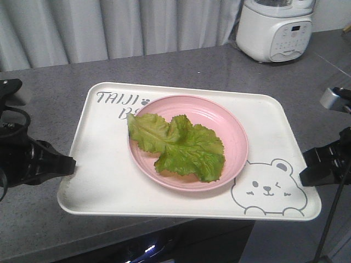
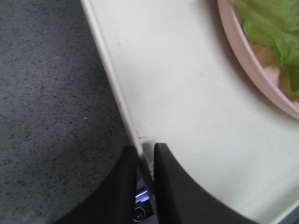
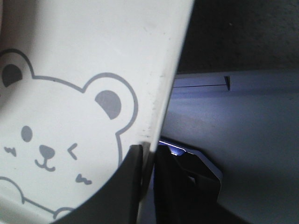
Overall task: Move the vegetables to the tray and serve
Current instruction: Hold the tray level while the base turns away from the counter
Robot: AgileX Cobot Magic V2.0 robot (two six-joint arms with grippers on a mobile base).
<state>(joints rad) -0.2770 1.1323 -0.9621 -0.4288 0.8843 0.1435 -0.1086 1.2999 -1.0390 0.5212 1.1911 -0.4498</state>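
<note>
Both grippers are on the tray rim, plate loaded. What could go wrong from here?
1. The left gripper and right gripper pinch only the thin rim of the tray; it may slip or twist out.
2. The pink plate sits loose on the smooth tray; a tilt could slide it and the lettuce off.
3. The tray is held up off the counter; an uneven move may tip it.

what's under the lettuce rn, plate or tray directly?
The lettuce lies on the round pink plate, which sits on the tray. The leaves hide much of the plate's middle, and the plate covers most of the second line of the tray's lettering.
</note>
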